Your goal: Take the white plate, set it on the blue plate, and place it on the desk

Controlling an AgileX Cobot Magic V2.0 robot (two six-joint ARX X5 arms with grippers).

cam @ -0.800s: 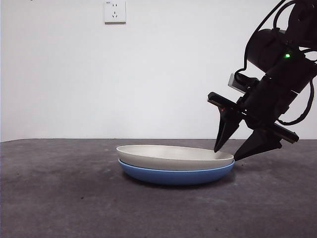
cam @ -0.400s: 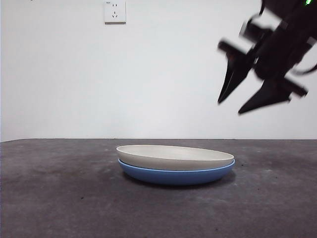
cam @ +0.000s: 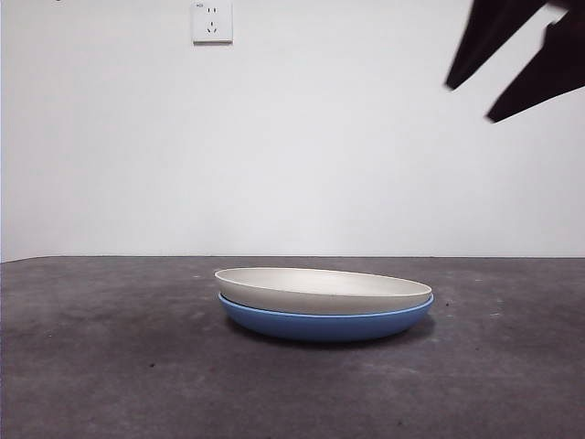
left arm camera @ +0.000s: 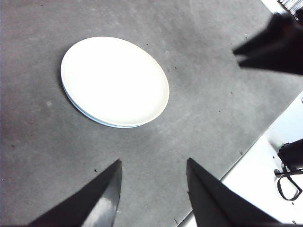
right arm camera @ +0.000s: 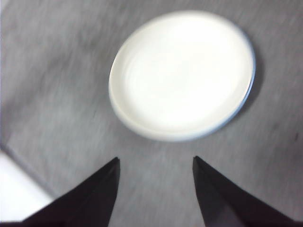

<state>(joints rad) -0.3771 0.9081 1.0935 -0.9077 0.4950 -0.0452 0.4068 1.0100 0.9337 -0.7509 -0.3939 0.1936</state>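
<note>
Risk: you may think the job is done, but the task also says to put it on the desk (cam: 101, 366). If you go back for the stack, a pincer that comes in too low could push both plates along the desk instead of lifting them.
Slip risk: the white plate (cam: 322, 289) only rests in the blue plate (cam: 324, 324). A bump on its rim could slide it off to one side.
Blur: the right wrist view is smeared, so you cannot judge the rim well from it right now.
White plate: it sits on top of the blue plate, near the middle of the desk, tilted, with its left side higher than its right.
Blue plate: you see only its rim under the white one.
Right pincer (cam: 515, 90): it is high up at the far right, well above the plates and touching nothing. Its two black jaws are spread apart and hold nothing.
Left pincer (left arm camera: 152, 172): it hangs high over the desk, well apart from the plates. Its jaws are spread wide and hold nothing.
Plates and pincers: the stack lies below and to the left of the right pincer, with clear air between them.
</note>
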